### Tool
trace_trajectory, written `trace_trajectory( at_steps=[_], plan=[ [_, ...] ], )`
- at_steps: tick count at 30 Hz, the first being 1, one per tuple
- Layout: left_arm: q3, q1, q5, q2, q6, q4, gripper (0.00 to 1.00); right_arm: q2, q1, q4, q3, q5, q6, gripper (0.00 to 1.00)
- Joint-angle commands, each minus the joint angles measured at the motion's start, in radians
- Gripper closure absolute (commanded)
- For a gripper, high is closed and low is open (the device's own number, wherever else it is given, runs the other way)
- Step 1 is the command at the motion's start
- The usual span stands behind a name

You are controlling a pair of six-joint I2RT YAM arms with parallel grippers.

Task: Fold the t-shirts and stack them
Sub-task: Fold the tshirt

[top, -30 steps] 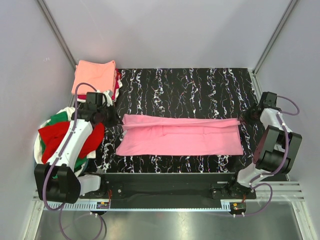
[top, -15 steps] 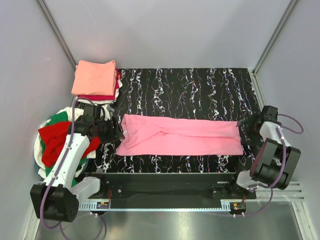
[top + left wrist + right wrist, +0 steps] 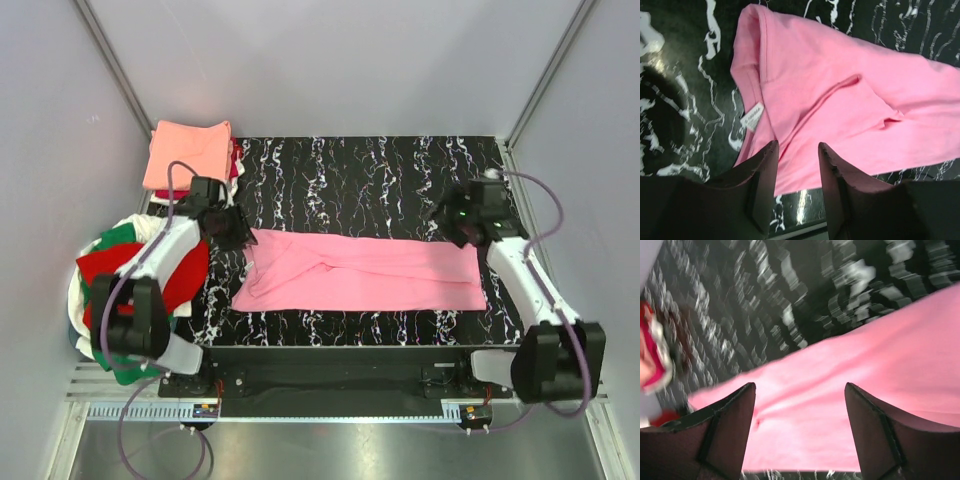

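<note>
Pink t-shirt (image 3: 365, 273) now lies let go, folded lengthwise; left gripper (image 3: 796, 147) has lowered and right gripper (image 3: 800, 386) has lifted, jaws spread, empty.

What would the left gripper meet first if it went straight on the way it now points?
The left gripper would likely meet the pink t-shirt, near its white neck label; depth is unclear.

A black worktop (image 3: 400, 170) veined with white fills the centre. Pale grey walls (image 3: 330, 60) close it in at 9, 12 and 3 o'clock, with slanting metal posts (image 3: 110, 65) at the corners. A brushed steel ledge (image 3: 330, 450) lies at 6 o'clock.
</note>
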Motion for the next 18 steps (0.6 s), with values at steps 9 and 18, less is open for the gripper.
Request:
trace_trajectory(
  at_steps=[9, 18],
  plan=[
    [0.166, -0.096, -0.028, 0.363, -0.071, 0.183, 0.64, 0.606, 0.647, -0.11, 0.62, -0.096, -0.187, 0.25],
    [0.155, -0.091, -0.11, 0.456, -0.081, 0.14, 0.66, 1.039, 0.762, -0.359, 1.113, -0.112, -0.295, 0.26]
  ],
)
